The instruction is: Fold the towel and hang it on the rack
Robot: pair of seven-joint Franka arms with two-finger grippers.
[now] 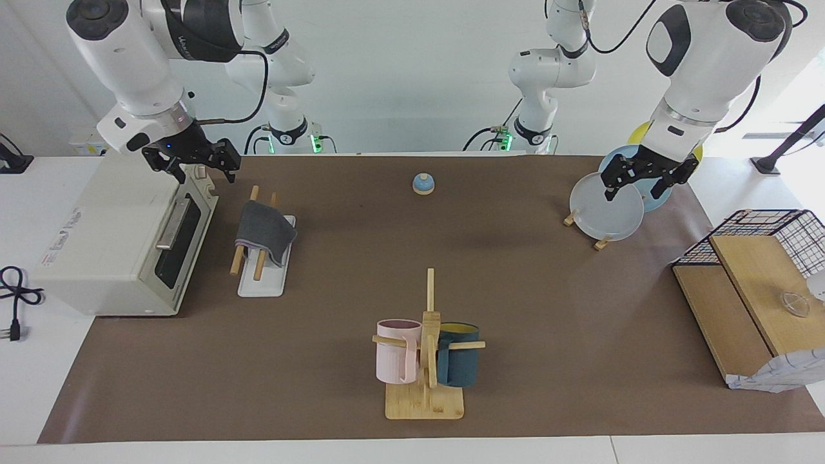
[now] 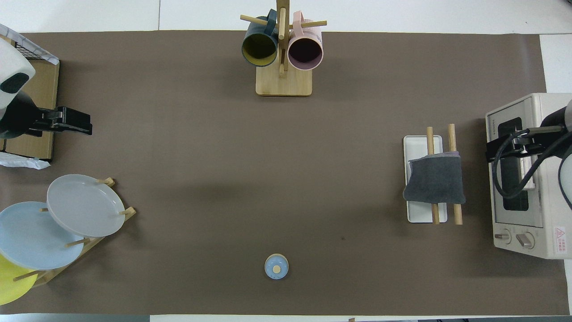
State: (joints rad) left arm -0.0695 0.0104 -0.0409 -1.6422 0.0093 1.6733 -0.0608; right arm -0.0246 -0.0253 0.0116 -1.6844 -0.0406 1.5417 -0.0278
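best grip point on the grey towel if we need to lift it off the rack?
Probably the crest of the dark grey folded towel where it spans the two wooden rods of the white-based rack, coming straight down from above: the gap between rods leaves room for a fingertip under the cloth.

My surface wears a matt brown sheet, paper by the look of it. The towel is soft grey cloth, draped over the rack with its pale wooden rods and smooth white base. The oven seems painted metal. The plates look glossy, the mugs matt, their stand bare wood.
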